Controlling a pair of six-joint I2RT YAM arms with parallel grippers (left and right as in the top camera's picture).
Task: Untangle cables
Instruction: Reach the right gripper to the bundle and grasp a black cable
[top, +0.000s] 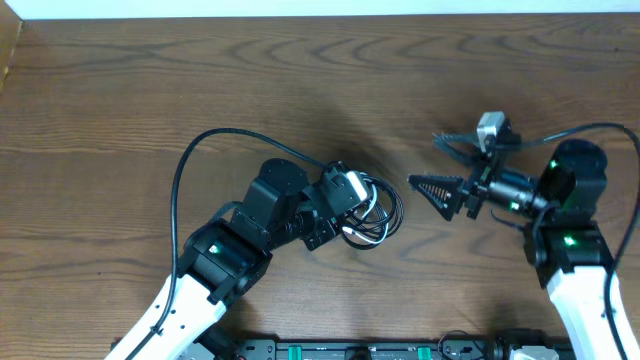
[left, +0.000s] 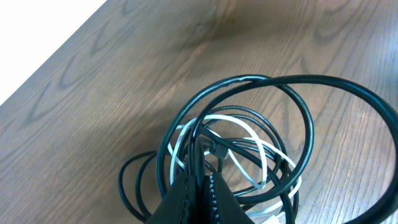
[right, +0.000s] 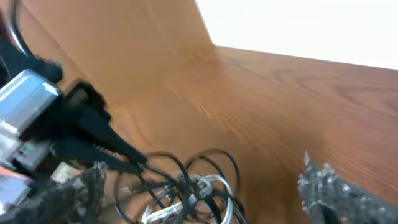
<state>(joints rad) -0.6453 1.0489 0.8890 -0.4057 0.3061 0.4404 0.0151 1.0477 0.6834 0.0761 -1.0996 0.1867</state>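
All three views show left tool (left: 198, 185) pinching cables (left: 217, 148); right tool (right: 202, 177) spread.

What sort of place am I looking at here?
Probably a robotics lab or test bench: a left arm and a right arm stand at a wooden table, with a tangle of cables between them.

No text, label, brand, number or sign can be read in any of the three views.
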